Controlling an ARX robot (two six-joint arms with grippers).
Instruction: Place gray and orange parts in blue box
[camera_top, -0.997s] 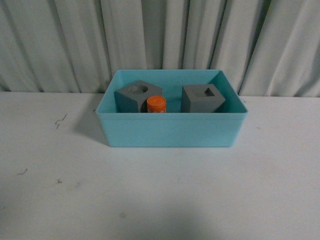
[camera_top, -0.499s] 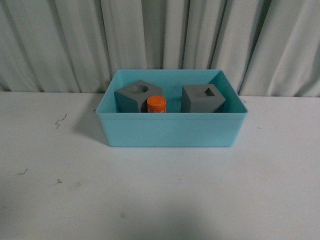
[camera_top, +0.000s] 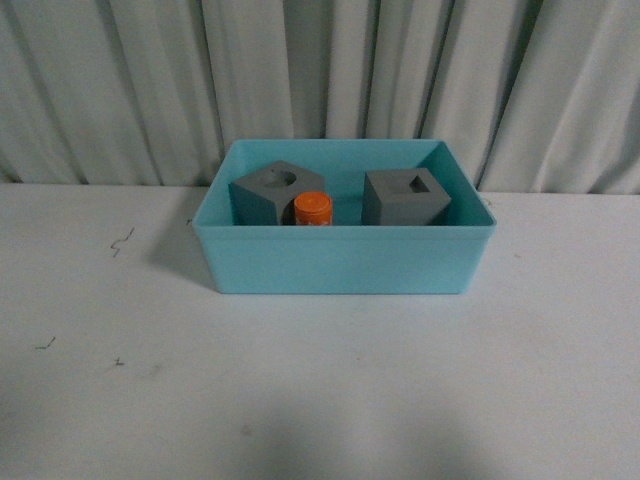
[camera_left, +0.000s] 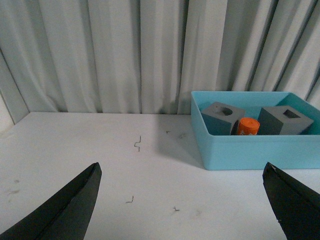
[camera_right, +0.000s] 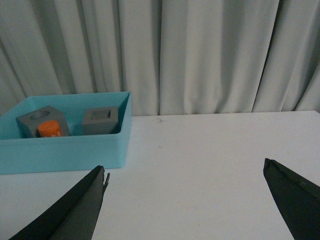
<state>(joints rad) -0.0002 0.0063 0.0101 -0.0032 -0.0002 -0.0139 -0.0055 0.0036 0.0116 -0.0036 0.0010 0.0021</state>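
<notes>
The blue box (camera_top: 340, 258) sits on the white table (camera_top: 320, 390), at about 12 o'clock from the robot, near the gray curtain (camera_top: 320, 80); all three parts are inside it. The gray cube with the round hole (camera_top: 268, 193) is in the box toward 9 o'clock; the orange can (camera_top: 313, 208) stands just beside it, near the front wall; the gray cube with the square hole (camera_top: 405, 196) is toward 3 o'clock, apart from the can. No arm shows in the front view. The left gripper (camera_left: 180, 210) is wide open with nothing in it, and the box lies off toward its right finger; the right gripper (camera_right: 185, 210) is wide open too, holding nothing, over bare table, near the box.
</notes>
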